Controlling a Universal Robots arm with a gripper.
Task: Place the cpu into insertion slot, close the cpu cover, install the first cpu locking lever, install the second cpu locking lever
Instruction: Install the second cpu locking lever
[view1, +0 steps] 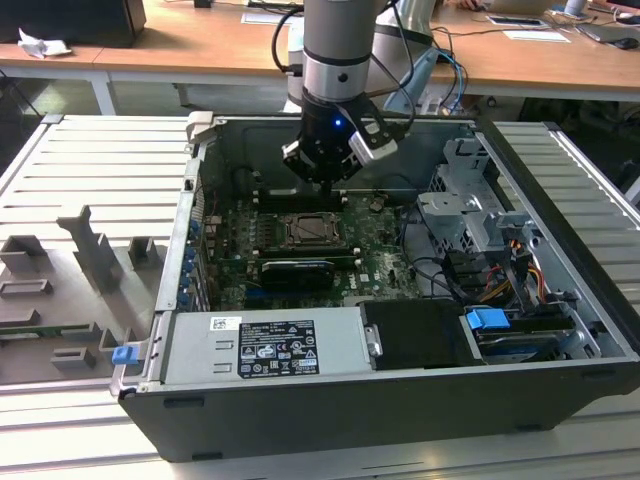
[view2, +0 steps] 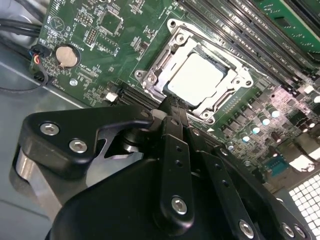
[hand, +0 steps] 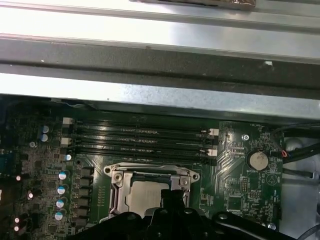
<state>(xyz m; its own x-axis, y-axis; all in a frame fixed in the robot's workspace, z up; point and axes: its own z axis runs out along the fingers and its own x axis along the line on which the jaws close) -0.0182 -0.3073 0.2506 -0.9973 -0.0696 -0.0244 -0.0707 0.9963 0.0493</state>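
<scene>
Silver cpu cover (view2: 200, 75) lies closed over the cpu (view2: 197, 79) in both wrist views; the exterior view shows the gripper (view1: 325, 182) above, fingers (view2: 172, 107) clenched, empty

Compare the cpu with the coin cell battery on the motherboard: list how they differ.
The cpu is square with a pale, flat face; the coin cell battery is round and silvery. The cpu is clearly larger than the battery. The cpu sits in the insertion slot framed by the cpu cover, while the battery sits alone in a small holder near the board's edge. Both lie flat on the green board.
</scene>
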